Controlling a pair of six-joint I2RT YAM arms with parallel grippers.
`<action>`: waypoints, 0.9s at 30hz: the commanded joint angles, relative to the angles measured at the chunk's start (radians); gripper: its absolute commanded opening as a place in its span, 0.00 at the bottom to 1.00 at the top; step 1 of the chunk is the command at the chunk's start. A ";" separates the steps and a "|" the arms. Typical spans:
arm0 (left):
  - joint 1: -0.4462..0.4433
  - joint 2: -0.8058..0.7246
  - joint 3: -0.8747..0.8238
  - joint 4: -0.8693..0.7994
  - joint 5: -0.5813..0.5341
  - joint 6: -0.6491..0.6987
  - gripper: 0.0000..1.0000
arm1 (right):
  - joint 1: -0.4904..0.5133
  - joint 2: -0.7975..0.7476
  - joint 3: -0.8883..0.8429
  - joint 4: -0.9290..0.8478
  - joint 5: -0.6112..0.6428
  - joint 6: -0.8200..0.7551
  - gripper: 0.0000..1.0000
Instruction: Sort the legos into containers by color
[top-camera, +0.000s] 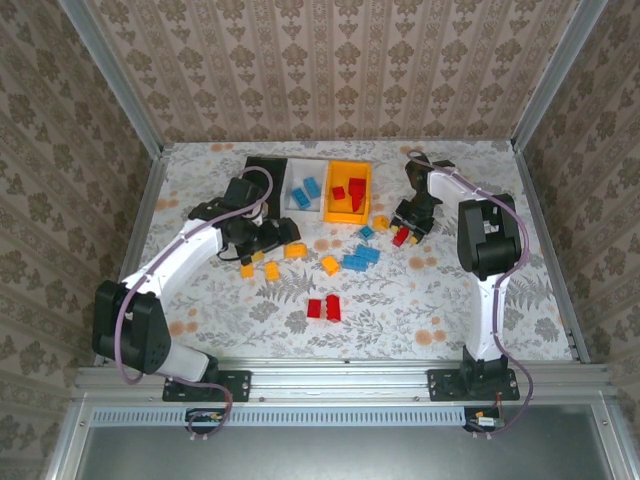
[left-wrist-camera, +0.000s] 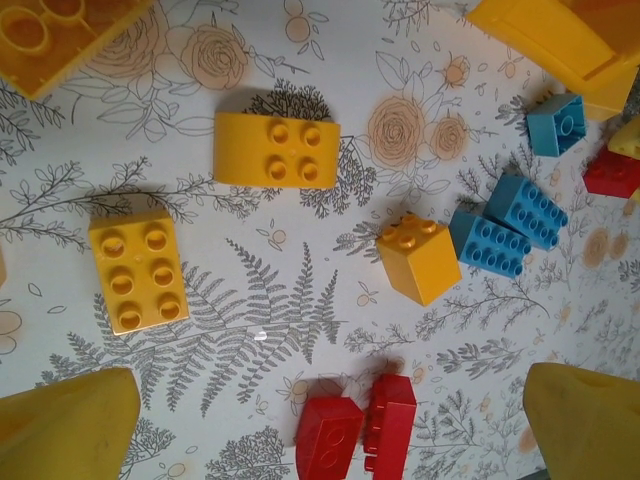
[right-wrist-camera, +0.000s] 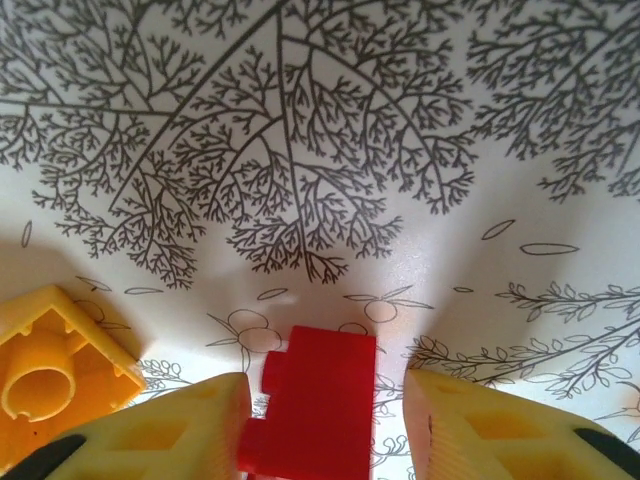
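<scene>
Left gripper (top-camera: 272, 238) hangs over the loose yellow bricks left of centre, jaws at their widest, holding nothing. In its wrist view we see its yellow fingertips (left-wrist-camera: 70, 430) at the 2 bottom corners, well apart.

Below it, on the floral tablecloth (top-camera: 450, 300):
- a 6-stud yellow brick (left-wrist-camera: 137, 272)
- a rounded 4-stud yellow brick (left-wrist-camera: 277, 150)
- a small tilted yellow brick (left-wrist-camera: 420, 258)
- a pair of blue bricks (left-wrist-camera: 490, 243), touching side by side
- a pair of red bricks (left-wrist-camera: 330, 440), lying together at the bottom edge of the view

Right gripper (top-camera: 405, 232) is down at the table, just right of the orange-yellow bin (top-camera: 347, 166). Its jaws are narrow and straddle a single red brick (right-wrist-camera: 315, 400). One finger (right-wrist-camera: 180, 430) overlaps the brick's edge, and a strip of cloth shows between the brick and the other finger, so we do not count it as clamped. An upturned yellow brick (right-wrist-camera: 50, 375), hollow side up, lies just beside the overlapping finger.

3 bins stand side by side in a row at the far side. The black bin (top-camera: 268, 166) is partly behind the left arm, and we cannot tell its contents. The white bin (top-camera: 292, 172) holds binned blue bricks (top-camera: 306, 190). The orange-yellow bin holds binned red bricks (top-camera: 348, 190)
</scene>
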 joint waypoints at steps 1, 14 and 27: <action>0.006 -0.033 -0.019 -0.005 0.017 0.025 1.00 | 0.006 -0.012 -0.011 0.003 -0.010 0.015 0.36; 0.007 -0.042 -0.031 0.016 0.029 0.025 1.00 | -0.013 -0.164 0.074 -0.056 -0.017 -0.010 0.28; 0.006 -0.077 -0.054 0.020 0.026 0.015 1.00 | 0.125 -0.078 0.403 0.061 -0.331 0.015 0.26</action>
